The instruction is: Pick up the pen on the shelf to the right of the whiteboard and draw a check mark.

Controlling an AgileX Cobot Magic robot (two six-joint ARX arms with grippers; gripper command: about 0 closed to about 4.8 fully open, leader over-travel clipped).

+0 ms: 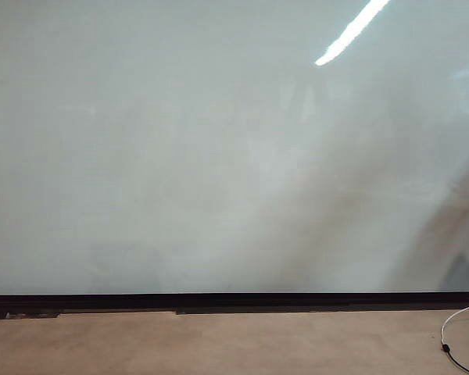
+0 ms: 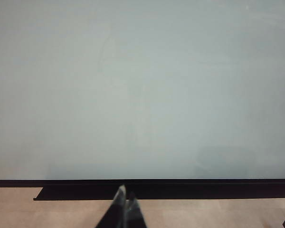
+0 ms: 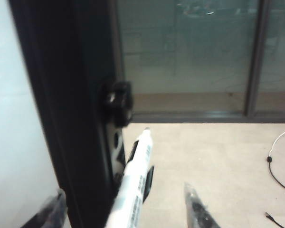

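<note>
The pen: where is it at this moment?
Only the right wrist view shows the pen: it stands beside the whiteboard's black frame, in a holder on that edge, between the open fingers of the right tool, not yet gripped.

The whiteboard (image 1: 219,156) is smooth and shiny, with a bright light streak on it. Its frame (image 1: 234,299) is dark and dull. The pen (image 3: 132,190) looks like smooth white plastic. The floor (image 1: 219,344) is pale, matt and a bit speckled.
</note>
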